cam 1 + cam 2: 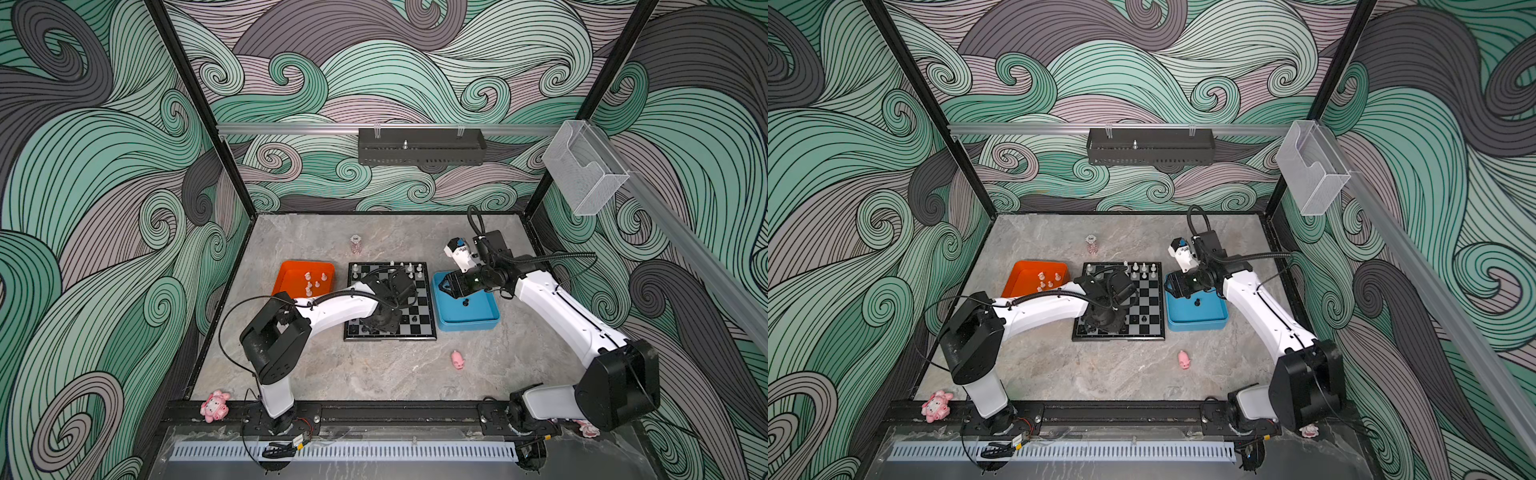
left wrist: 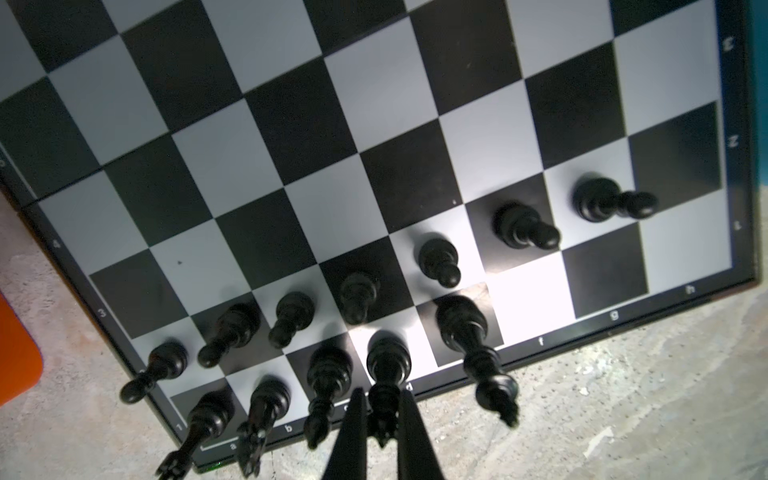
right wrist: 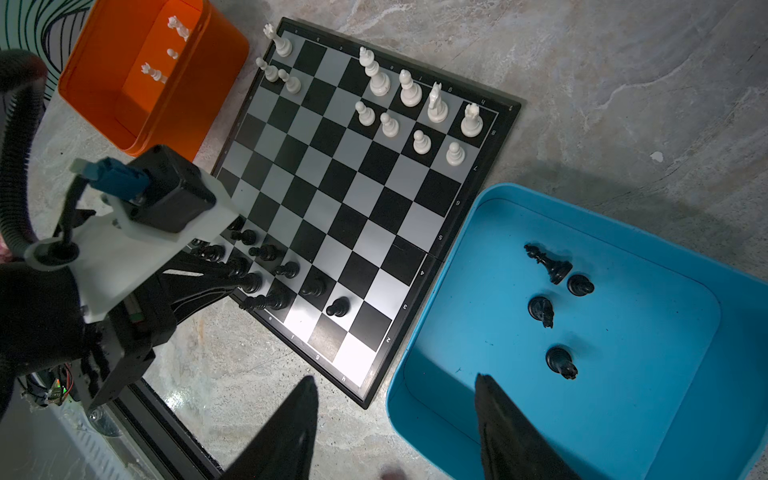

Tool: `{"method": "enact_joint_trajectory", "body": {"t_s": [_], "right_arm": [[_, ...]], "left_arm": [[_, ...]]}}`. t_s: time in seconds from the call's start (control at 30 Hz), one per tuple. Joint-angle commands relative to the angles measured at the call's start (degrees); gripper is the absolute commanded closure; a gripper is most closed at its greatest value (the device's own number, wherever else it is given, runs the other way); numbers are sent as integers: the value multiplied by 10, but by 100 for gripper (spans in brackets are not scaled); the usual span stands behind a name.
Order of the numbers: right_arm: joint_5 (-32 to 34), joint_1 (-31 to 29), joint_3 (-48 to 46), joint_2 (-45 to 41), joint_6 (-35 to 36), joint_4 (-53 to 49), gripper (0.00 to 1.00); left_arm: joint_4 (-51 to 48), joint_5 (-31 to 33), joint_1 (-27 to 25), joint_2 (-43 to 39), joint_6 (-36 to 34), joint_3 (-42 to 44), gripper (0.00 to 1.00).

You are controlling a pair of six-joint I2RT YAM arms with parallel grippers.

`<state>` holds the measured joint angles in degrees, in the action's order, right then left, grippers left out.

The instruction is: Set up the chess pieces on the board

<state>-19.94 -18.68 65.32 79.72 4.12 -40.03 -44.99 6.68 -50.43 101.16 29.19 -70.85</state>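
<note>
Left wrist, lower centre: left fingers pinch a black piece, right fingers apart and empty; skewed release could topple close neighbours.

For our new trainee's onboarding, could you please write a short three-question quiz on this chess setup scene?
1. Multiple choice: which holds the black pieces not yet on the board? A orange tray, B blue tray, C neither.
2. True or false: the left gripper is open and empty.
3. Count: in the right wrist view, how many black pieces lie in the blue tray?
Key: 1 B. 2 False; it is shut on a black piece at the board's edge row. 3 Four.
</note>
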Motion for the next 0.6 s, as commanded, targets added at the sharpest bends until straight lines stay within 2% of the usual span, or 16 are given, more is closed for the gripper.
{"method": "enact_joint_trajectory", "body": {"t_s": [0.0,0.57], "right_arm": [[0,3,-4,-4,7,1,39],[0,3,-5,-5,7,1,39]], "left_arm": [[-11,4,-5,8,2,-22,99],[-8,5,-5,12,3,-22,98]]}}
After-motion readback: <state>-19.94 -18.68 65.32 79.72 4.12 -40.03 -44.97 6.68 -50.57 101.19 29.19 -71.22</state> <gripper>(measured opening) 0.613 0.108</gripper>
